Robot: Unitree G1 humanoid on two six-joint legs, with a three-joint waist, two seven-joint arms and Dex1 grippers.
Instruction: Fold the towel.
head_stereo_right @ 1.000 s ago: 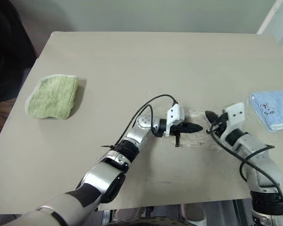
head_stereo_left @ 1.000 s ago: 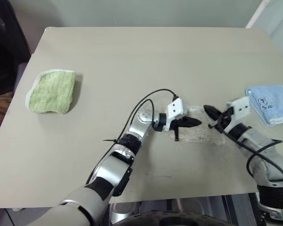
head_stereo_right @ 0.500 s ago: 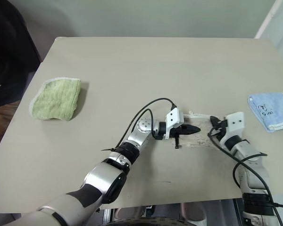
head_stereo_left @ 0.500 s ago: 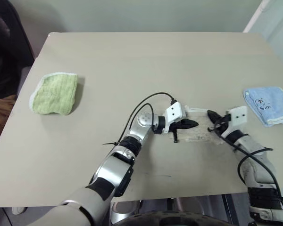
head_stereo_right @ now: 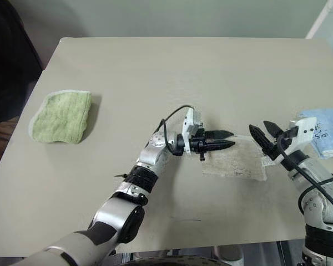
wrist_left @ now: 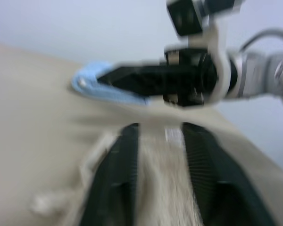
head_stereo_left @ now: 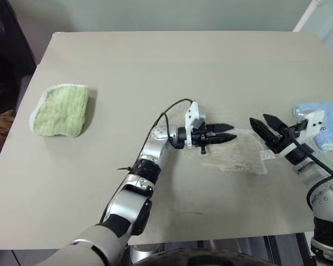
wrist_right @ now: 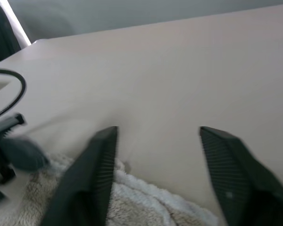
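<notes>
Beige laminate covers the bench (head_stereo_left: 155,61), which is backed by a pale grey-green wall; a dark shape is seen beyond its left edge. Three cloths are counted on it. One tan towel (head_stereo_right: 236,163) is laid flat just below and between the two sets of jaws. One green folded towel (head_stereo_left: 60,109) is seen well apart, far to the left of the left gripper (head_stereo_left: 225,133). One light-blue folded towel (head_stereo_right: 328,136) is placed just behind the right gripper (head_stereo_right: 265,133). Two grippers are counted; both jaws are parted and nothing is held.
</notes>
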